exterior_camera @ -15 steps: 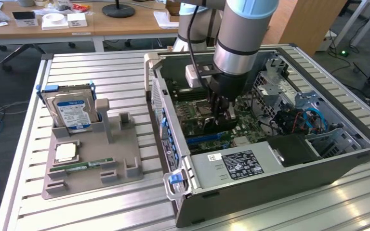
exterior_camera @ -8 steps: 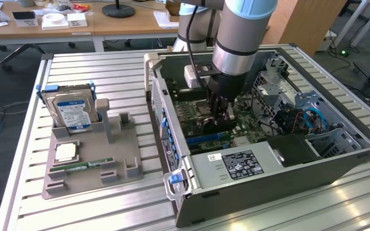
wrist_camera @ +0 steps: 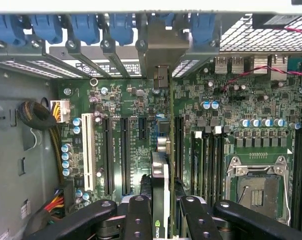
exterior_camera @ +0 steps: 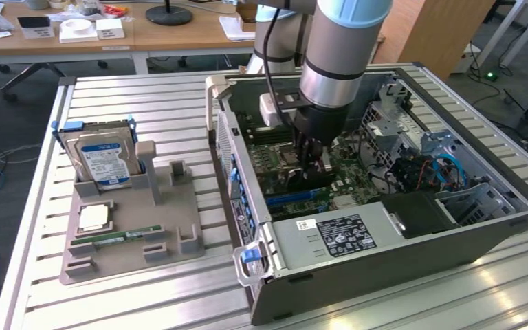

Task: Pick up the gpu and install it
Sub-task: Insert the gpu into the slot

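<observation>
1. Wrist view: your pincer (wrist_camera: 168, 220) is clenched on the gpu (wrist_camera: 160, 182), with a black finger (wrist_camera: 138, 217) on each face and the card standing on edge between them. The card runs over the motherboard (wrist_camera: 116, 102) toward the rear of the case. Its silver bracket (wrist_camera: 163, 47) sits up among the blue slot latches (wrist_camera: 83, 25).
2. Wrist view, risk: the card lies parallel to the long black expansion slots (wrist_camera: 125, 150), but its own body hides the slot beneath it. You cannot tell whether the contact edge has entered. If you press while it is slightly off-line or tilted, the edge would likely land on the slot wall and strain the board.
3. Wrist view, risk: the bracket is close to the rear frame. If its tip catches there, that end could stay high while the other end goes down, leaving the card crooked.
4. Exterior view: the arm reaches down into the open computer case (exterior_camera: 484, 230), which lies on the slatted desk (exterior_camera: 154, 103). The pincer is deep among the components. The hard drive (exterior_camera: 104, 161) and memory stick (exterior_camera: 117, 237) sit in the grey tray (exterior_camera: 181, 206), well apart from the work.
5. Exterior view, risk: the grip is narrow and near the middle of the card. A hard push could make the card pivot or slip between the fingers.
</observation>
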Controlling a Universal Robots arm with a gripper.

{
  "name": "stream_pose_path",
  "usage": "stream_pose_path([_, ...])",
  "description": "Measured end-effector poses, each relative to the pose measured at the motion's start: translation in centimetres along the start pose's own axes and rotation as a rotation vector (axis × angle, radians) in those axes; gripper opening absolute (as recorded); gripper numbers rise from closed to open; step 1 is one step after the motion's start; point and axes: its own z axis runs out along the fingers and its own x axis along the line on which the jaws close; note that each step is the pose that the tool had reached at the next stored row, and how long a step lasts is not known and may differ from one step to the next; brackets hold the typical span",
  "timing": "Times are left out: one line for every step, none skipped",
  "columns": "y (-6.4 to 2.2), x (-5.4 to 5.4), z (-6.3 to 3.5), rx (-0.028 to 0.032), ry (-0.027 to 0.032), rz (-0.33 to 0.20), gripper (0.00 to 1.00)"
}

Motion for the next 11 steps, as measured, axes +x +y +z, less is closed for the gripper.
stream_pose_path([0.02,0.0,0.05,0.0,0.0,0.0,0.27])
stream_pose_path([0.02,0.01,0.13,-0.0001,0.0001,0.0,0.27])
stream_pose_path([0.03,0.01,0.23,-0.0001,0.0002,0.0,0.27])
stream_pose_path([0.05,0.01,0.33,-0.0001,0.0002,0.0,0.27])
stream_pose_path([0.06,0.01,0.4,-0.0001,0.0002,0.0,0.27])
stream_pose_path([0.07,0.02,0.42,-0.0002,0.0004,0.0,0.27])
stream_pose_path([0.09,0.02,0.42,-0.0002,0.0005,0.0,0.27])
stream_pose_path([0.1,0.02,0.42,-0.0002,0.0005,0.0,0.27])
stream_pose_path([0.12,0.02,0.44,-0.0001,0.0003,0.0,0.27])
stream_pose_path([0.14,0.01,0.45,0.0,0.0001,0.0,0.27])
stream_pose_path([0.16,0.01,0.45,0.0,0.0001,0.0,0.27])
